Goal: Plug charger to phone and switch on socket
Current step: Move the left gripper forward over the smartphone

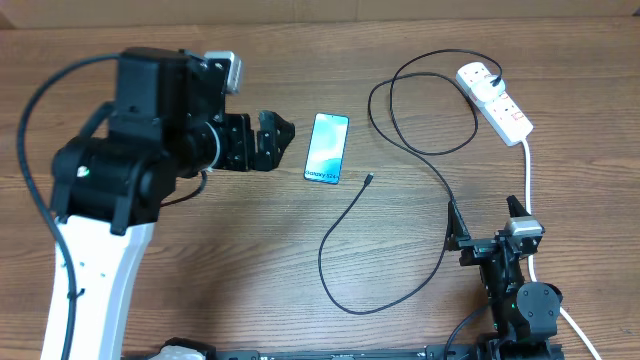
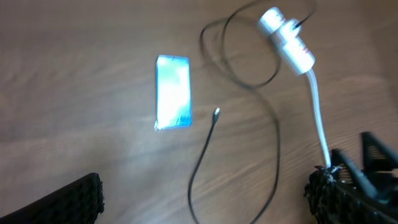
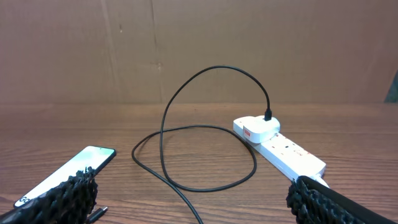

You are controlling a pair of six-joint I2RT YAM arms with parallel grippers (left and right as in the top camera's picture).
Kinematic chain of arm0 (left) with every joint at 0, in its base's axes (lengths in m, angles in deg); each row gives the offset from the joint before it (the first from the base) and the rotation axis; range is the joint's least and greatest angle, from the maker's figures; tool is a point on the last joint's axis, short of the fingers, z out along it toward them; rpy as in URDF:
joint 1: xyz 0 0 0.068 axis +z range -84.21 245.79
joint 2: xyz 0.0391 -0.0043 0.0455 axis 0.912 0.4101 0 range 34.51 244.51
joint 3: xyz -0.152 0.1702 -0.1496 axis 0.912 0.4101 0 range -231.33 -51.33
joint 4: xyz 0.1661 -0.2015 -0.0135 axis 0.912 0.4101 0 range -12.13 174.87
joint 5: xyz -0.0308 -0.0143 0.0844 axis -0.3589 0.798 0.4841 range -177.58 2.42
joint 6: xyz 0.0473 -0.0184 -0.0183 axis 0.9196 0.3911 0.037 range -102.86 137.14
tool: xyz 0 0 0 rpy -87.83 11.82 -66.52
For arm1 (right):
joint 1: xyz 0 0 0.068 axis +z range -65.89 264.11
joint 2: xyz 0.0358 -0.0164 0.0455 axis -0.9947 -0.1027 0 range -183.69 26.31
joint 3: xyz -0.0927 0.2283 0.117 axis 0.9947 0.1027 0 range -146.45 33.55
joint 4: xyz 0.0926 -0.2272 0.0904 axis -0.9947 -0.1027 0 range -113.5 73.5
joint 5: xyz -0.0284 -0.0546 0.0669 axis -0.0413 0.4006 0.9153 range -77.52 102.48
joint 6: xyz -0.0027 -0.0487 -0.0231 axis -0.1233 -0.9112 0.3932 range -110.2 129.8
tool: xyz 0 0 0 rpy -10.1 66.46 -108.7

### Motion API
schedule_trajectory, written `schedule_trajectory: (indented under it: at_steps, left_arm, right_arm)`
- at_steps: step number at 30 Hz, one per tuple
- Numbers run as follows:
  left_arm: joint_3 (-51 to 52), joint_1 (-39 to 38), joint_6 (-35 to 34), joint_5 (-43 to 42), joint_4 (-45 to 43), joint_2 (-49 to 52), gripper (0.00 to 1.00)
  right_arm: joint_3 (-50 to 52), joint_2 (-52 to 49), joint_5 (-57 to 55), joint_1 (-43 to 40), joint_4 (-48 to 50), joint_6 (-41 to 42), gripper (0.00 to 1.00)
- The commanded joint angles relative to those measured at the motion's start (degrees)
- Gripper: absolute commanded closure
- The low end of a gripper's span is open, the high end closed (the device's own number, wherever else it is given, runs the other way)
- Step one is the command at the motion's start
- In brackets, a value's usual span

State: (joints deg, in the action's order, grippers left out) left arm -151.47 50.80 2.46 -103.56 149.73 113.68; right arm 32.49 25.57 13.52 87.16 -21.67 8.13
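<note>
Lying well below the open left pincer [image 1: 268, 138], phone [image 1: 327, 148], connector tip [image 1: 369, 179] near, right pincer [image 1: 490, 222] seemingly open

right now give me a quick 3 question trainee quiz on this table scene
1. True or false: the thin black charger cable already has its small connector tip in the slim blue-screened phone.
2. Which end effector is nearer the phone? A. left end effector B. right end effector
3. Fill in: the charger's white plug sits in the white ______ strip.

Key: 1. false, the tip lies on the wooden table apart from the phone. 2. A. 3. power.
</note>
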Motion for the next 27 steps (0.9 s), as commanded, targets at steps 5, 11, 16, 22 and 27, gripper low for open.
schedule_trajectory:
  at_steps: [5,11,16,22,27]
  left_arm:
    - [-8.9,-7.3,-7.9,18.5,8.3,10.0,0.0]
    - [-19.5,-10.9,-10.2,26.1,16.7,22.9,0.0]
    - [-22.1,-11.4,-9.8,23.6,9.3,29.8,0.0]
    - [-22.1,-11.3,-9.8,18.9,5.2,33.7,0.0]
    - [-22.1,-11.6,-6.4,11.8,1.3,38.4,0.0]
  right_arm:
    - [0.6,0.5,-0.5,0.3,0.3,0.1,0.0]
    - [0.6,0.6,-0.5,0.3,0.3,0.1,0.0]
    - [0.6,0.5,-0.5,0.3,0.3,0.1,0.0]
    - [0.6,0.6,-0.5,0.3,0.3,0.1,0.0]
    - [0.6,0.5,-0.5,0.3,0.3,0.1,0.0]
